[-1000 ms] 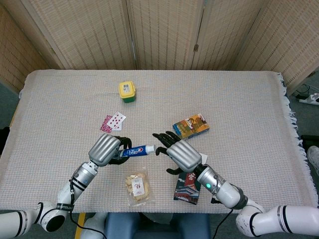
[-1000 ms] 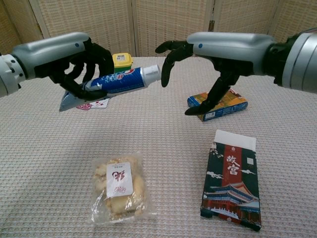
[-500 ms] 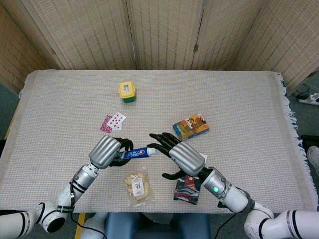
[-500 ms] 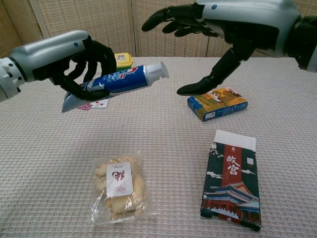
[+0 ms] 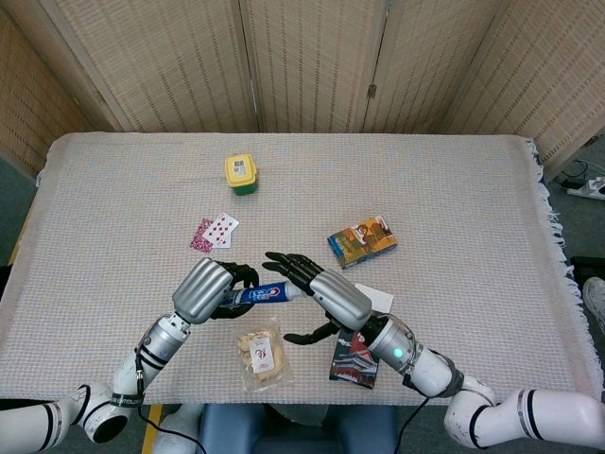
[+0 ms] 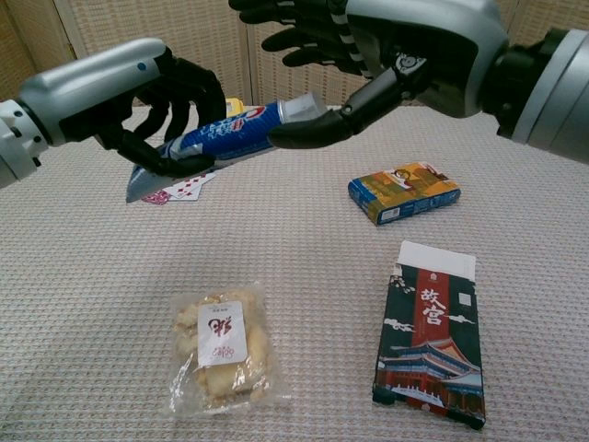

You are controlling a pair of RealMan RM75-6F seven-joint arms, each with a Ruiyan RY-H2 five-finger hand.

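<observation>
The toothpaste tube is gripped by the left hand, its long axis running sideways, cap end toward the right hand. That hand's fingers are spread open around the cap end, thumb under, holding nothing.

1. Both views are bright and evenly lit, with soft light from overhead and no hard-edged shadows.
2. Faint, diffuse shadow lies on the tablecloth just below the fingers of the right hand.
3. A mild sheen shows on the silver back of the left hand, well behind its fingers.
4. In the chest view the near fingers look slightly soft; the cloth beneath stays sharp.
5. The head view bends slightly at its edges.
</observation>
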